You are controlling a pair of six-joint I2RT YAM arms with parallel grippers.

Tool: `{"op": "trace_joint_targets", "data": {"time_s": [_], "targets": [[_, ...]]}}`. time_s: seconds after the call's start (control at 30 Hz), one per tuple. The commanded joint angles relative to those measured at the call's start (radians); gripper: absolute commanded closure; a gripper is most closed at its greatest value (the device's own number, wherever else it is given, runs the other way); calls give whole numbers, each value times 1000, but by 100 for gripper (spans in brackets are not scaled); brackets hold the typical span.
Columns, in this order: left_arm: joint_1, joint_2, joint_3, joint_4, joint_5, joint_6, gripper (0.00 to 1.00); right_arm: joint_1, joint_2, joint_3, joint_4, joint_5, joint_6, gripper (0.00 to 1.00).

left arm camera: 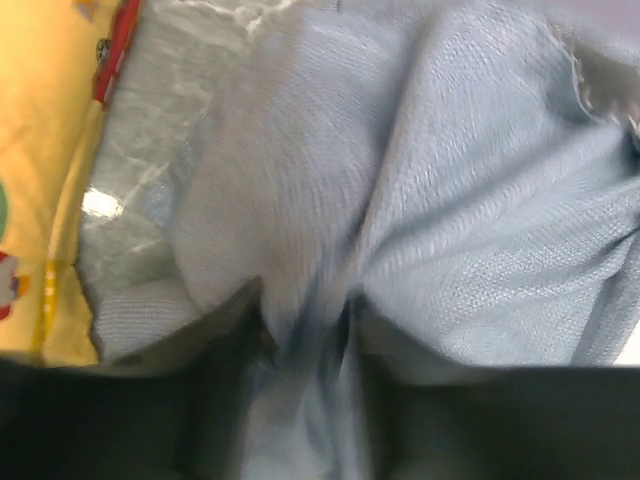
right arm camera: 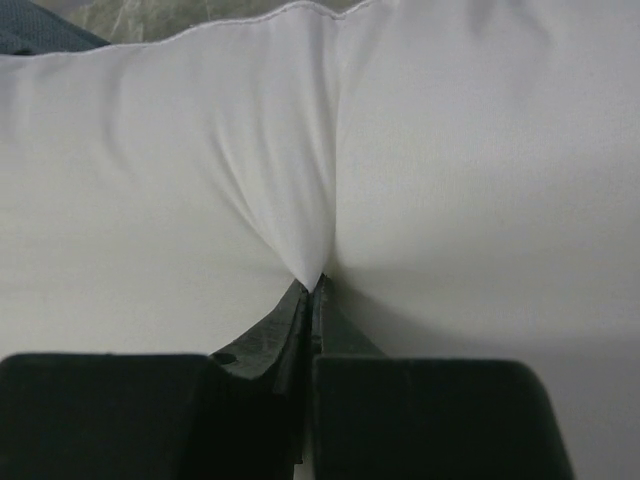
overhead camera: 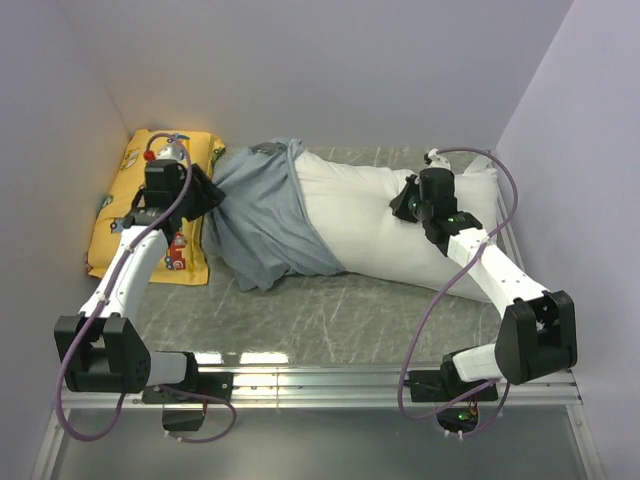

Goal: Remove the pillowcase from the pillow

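Right end effector (right arm camera: 315, 288): you have it pressed together on a pinch of the pillow (right arm camera: 460, 150). White cloth puckers into the closed tips. From above, this grip sits on the pillow's bare right half, toward the far edge.

Left end effector (left arm camera: 305, 325): its fingers stand a little apart, with a fold of the pillowcase (left arm camera: 480, 200) running between them. The wrist view is blurred, so you cannot tell whether they clamp the fold or only straddle it. This end effector is at the pillowcase's left edge.

Pillowcase: bunched over the left end of the pillow only, and the rest of the pillow is uncovered. The pillow lies lengthwise across the tabletop (overhead camera: 330, 310).

Cushion (left arm camera: 40, 150): yellow, printed, in the far left corner, just beside the pillowcase, under your left arm.
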Motion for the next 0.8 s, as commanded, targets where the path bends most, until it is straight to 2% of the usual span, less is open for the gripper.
{"op": "trace_joint_targets", "data": {"time_s": [0.0,0.1,0.13,0.2,0.37,0.57,0.77], "targets": [[-153,-16,88,30,-96,79,35,-30,-4,-18,-134,71,-16,100],[-264,-42,129,-16,-238,109,20,-30,1,-24,-126,77,-17,100],[-287,-51,134,-25,-262,110,18,-31,5,-24,-126,77,-19,100],[-376,-73,134,-47,-324,101,14,-30,12,-24,-123,74,-16,100],[-548,-74,30,-61,-361,37,13,-28,24,-12,-123,60,-13,100],[-603,-90,-142,27,-335,-66,13,-8,13,8,-143,91,-23,100],[-605,-36,-196,122,-363,-109,10,16,25,20,-152,101,-30,100]]}}
